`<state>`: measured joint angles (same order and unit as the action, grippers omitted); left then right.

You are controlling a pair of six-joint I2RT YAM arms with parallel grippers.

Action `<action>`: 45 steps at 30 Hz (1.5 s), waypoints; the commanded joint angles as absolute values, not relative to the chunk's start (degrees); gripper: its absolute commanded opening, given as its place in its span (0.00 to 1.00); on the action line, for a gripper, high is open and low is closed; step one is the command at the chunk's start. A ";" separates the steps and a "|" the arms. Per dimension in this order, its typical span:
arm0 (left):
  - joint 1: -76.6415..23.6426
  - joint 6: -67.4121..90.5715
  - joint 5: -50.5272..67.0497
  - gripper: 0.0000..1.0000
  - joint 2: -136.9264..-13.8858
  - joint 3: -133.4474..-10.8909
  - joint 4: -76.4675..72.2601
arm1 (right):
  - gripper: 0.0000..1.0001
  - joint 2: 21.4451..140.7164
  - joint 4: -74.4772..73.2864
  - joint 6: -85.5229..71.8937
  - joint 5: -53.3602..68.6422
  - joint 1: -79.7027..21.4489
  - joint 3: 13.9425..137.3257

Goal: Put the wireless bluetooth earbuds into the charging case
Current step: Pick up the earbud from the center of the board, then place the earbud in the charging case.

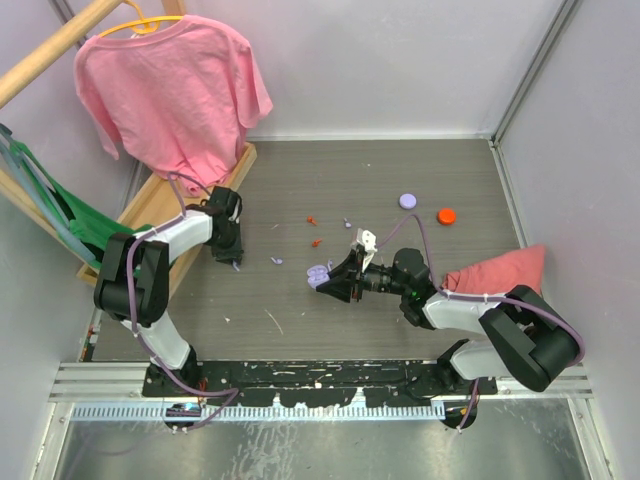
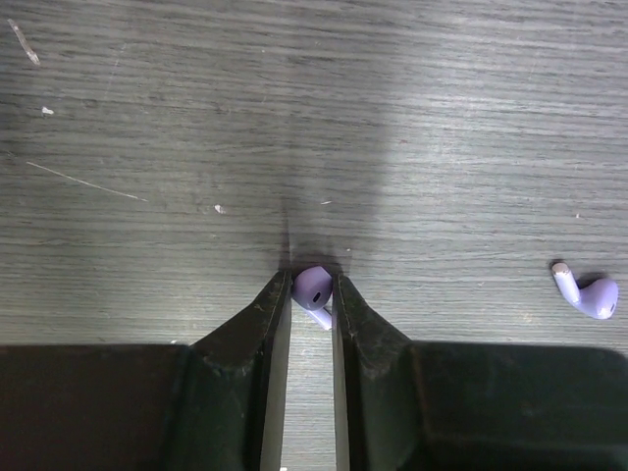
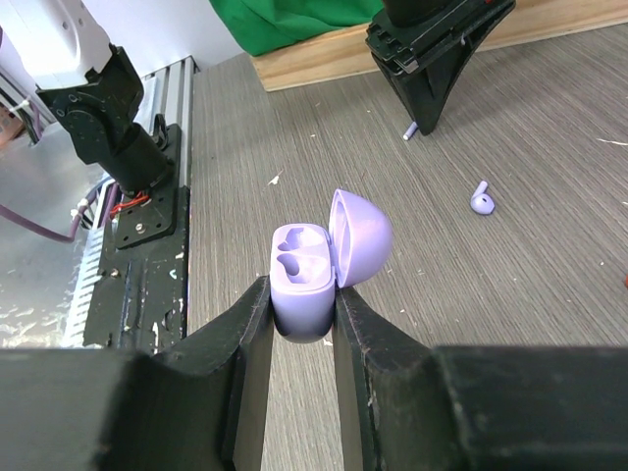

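Note:
The charging case (image 3: 299, 257) is a small lilac box with its lid (image 3: 361, 235) hinged open and both wells empty. My right gripper (image 3: 302, 296) is shut on its body and holds it well above the table, near the middle in the top view (image 1: 320, 275). One lilac earbud (image 2: 314, 287) sits pinched between the tips of my left gripper (image 2: 312, 280), down at the table surface. A second lilac earbud (image 2: 590, 295) lies loose on the table to the right of it, also seen in the top view (image 1: 276, 261) between the two grippers.
A lilac disc (image 1: 408, 200) and an orange disc (image 1: 446, 215) lie at the back right. Red scraps (image 1: 315, 241) dot the middle. A pink cloth (image 1: 500, 268) lies at the right edge. A wooden rack (image 1: 150, 205) with a pink T-shirt (image 1: 170, 85) stands at the left.

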<state>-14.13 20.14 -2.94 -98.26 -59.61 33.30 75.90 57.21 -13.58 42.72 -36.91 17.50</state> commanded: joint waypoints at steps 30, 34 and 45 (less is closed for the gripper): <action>-38.16 19.55 -14.22 0.06 -59.35 -53.71 24.16 | 0.01 68.75 60.18 -3.89 28.64 -39.24 17.84; -42.54 17.85 -15.74 0.05 -55.19 -52.06 20.67 | 0.01 68.80 62.85 -3.75 27.96 -39.35 17.70; -51.75 8.84 -11.83 0.04 -48.15 -46.24 3.17 | 0.03 69.35 71.77 -2.73 31.29 -39.45 18.15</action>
